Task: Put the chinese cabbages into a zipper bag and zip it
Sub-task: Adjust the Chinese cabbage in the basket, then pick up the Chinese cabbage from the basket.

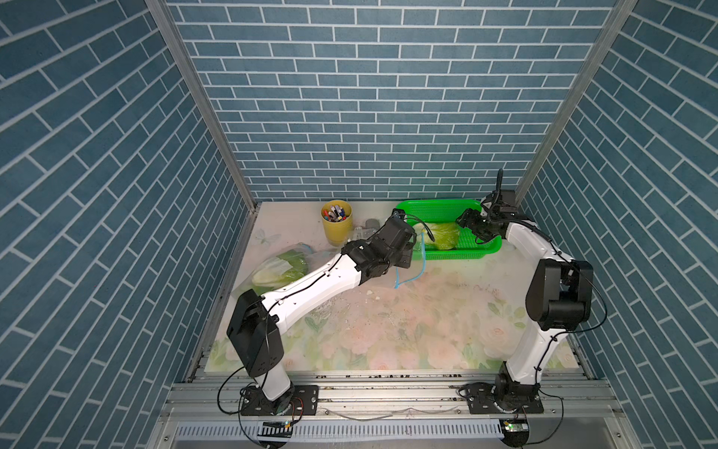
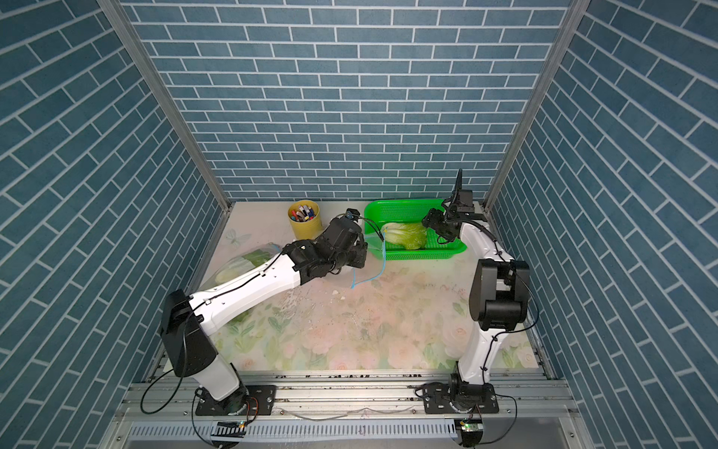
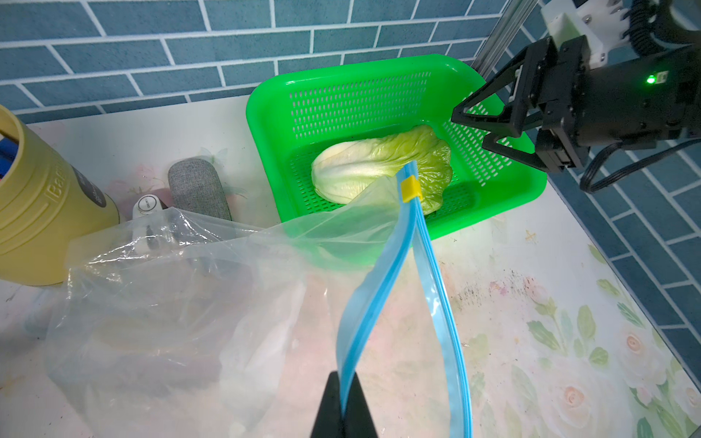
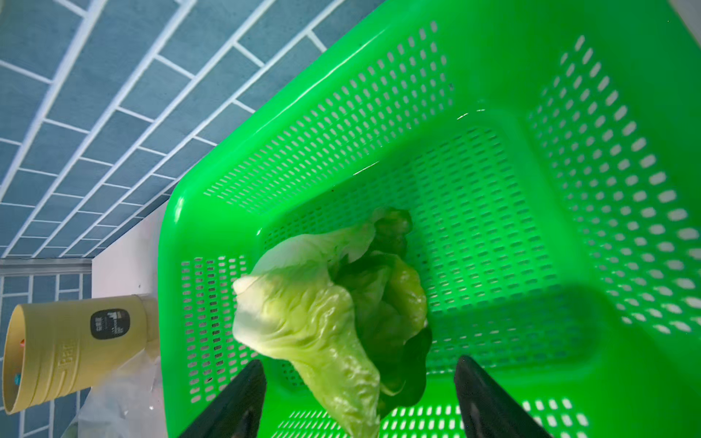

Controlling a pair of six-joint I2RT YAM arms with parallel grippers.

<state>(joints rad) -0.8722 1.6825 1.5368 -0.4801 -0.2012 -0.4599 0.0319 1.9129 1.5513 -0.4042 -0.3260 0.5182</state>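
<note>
Left gripper (image 3: 343,402) pinches the zipper bag's (image 3: 182,303) blue rim, while right gripper (image 4: 359,362) hovers spread near the cabbage (image 4: 303,314) in the basket (image 4: 493,57).

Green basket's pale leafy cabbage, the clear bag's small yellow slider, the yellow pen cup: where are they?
Pale leafy cabbage (image 3: 373,165): left wrist view, middle of the head.
Small yellow slider (image 3: 411,188): left wrist view, its face.
Yellow pen cup (image 1: 337,232): a top view, outer wall.

Blue brick-pattern panels all round: back wall (image 1: 369,97) at 12 o'clock, side walls (image 1: 77,194) at 9 and 3. Aluminium posts (image 1: 202,101) in the far corners. Floral tabletop (image 1: 408,330), dirt-speckled. Aluminium rails (image 1: 388,388) at 6 o'clock.
</note>
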